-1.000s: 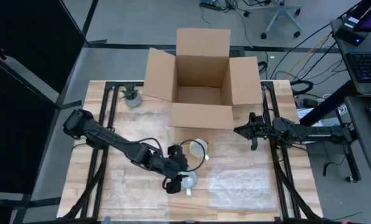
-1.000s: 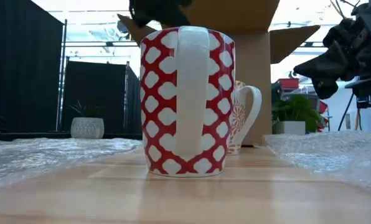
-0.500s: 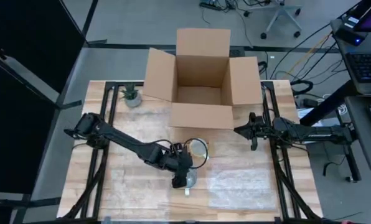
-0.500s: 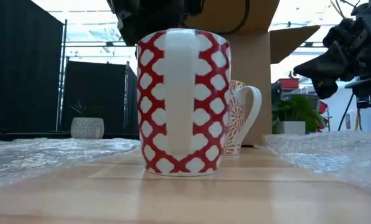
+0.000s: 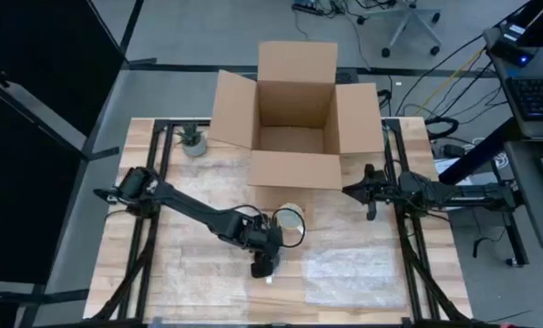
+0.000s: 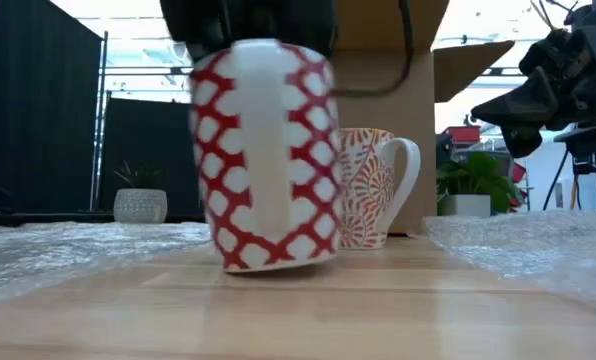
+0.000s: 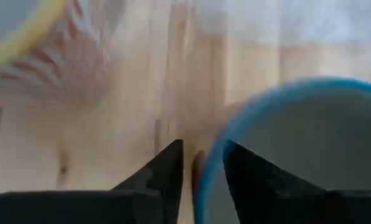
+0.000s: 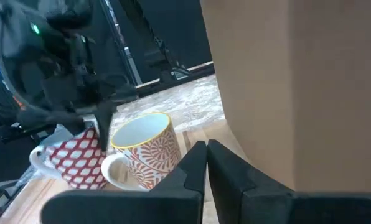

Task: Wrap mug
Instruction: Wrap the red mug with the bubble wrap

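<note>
A red mug with a white lattice pattern and a blue inner rim (image 6: 263, 160) stands tilted near the table's front middle, its white handle (image 6: 263, 140) facing the near edge. My left gripper (image 5: 264, 260) comes down on it from above and is shut on its rim. An orange-patterned mug with a yellow rim (image 6: 373, 190) stands upright on its base just behind it (image 5: 290, 219). My right gripper (image 5: 349, 191) hovers shut by the cardboard box's front right corner, touching nothing. My left gripper has the red mug's rim (image 7: 204, 177) pinched with one finger (image 7: 248, 180) inside the mug and the other finger (image 7: 167, 174) outside. The fingers point down from above. The mug leans toward the table's left, its right lower edge (image 6: 323, 258) raised off the wood.
An open cardboard box (image 5: 294, 118) stands at the far middle, a small potted plant (image 5: 192, 139) at the far left. Bubble wrap sheets lie on the table's near left (image 6: 78, 240) and near right (image 6: 528, 235).
My left gripper has moved over the red mug and come lower onto its top. The mug, upright a second ago, has shifted a little toward the table's left and tipped, its right lower edge lifting. The orange mug and my right gripper have kept still.
</note>
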Robot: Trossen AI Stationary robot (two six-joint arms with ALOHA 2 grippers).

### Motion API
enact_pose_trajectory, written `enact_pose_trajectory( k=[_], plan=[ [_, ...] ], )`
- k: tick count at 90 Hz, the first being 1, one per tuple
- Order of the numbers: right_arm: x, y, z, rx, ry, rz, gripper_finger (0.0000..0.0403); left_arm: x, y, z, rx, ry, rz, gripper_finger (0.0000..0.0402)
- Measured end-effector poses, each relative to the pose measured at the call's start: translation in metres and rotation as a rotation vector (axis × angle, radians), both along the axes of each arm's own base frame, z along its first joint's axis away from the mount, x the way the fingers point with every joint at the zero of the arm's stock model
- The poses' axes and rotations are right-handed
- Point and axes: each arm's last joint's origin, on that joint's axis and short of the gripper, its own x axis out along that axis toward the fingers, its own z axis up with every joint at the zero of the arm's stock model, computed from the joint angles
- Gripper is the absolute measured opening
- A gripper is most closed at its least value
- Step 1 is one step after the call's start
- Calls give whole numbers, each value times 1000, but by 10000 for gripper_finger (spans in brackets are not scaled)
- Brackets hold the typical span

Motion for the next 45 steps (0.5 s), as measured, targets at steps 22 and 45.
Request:
enact_pose_trajectory(
  k=[22,45],
  plan=[
    [0,0,0,0,0,0,0,0,-2,2,-22,-3,-13,11],
    [0,0,0,35,1,-2,0,-23,-8,62,24,52,-33,10]
  ],
)
